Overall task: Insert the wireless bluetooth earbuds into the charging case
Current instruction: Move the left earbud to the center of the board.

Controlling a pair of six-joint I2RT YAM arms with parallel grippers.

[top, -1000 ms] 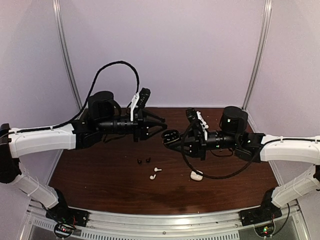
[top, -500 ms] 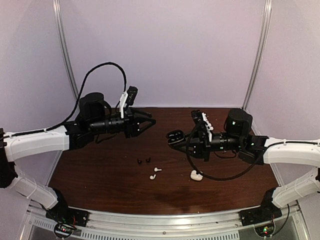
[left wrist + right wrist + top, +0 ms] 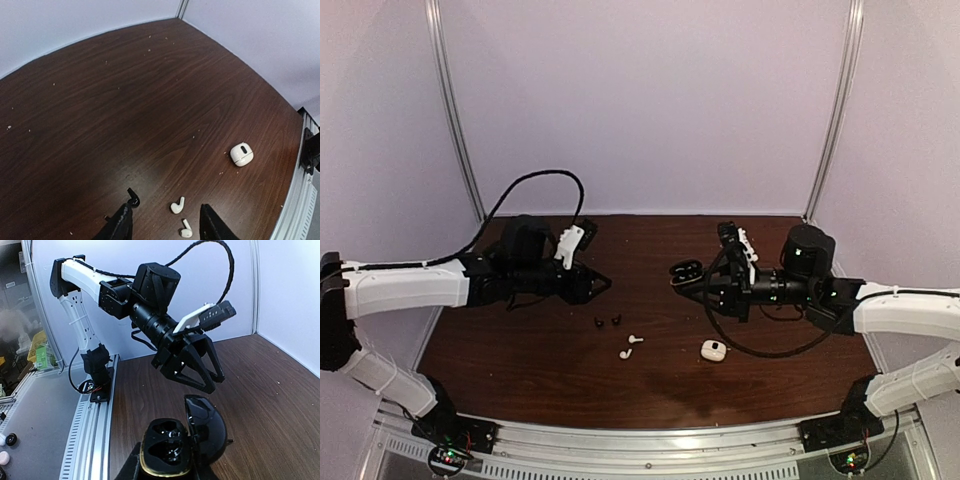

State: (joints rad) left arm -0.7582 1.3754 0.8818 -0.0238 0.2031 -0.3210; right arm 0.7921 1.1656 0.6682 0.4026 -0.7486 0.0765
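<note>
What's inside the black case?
The black case is open: dark, glossy hollows show within its gold rim. Whether anything sits in them is too dark to tell.

I count four earbuds, all low in the middle of the overhead view. Two are black, the first black earbud [image 3: 598,322] and the second black earbud [image 3: 616,320]. Two are white with short stems, the upper white earbud [image 3: 636,340] and the lower white earbud [image 3: 625,353]. There are two cases: one white case [image 3: 712,350] lower right of centre, and one black charging case [image 3: 686,271] just right of centre. There are two robot arms, the left arm [image 3: 410,285] and the right arm [image 3: 910,300], and one brown table [image 3: 520,350]. Two metal posts stand at the back, the left upright [image 3: 455,120] and the right upright [image 3: 838,110].
</note>
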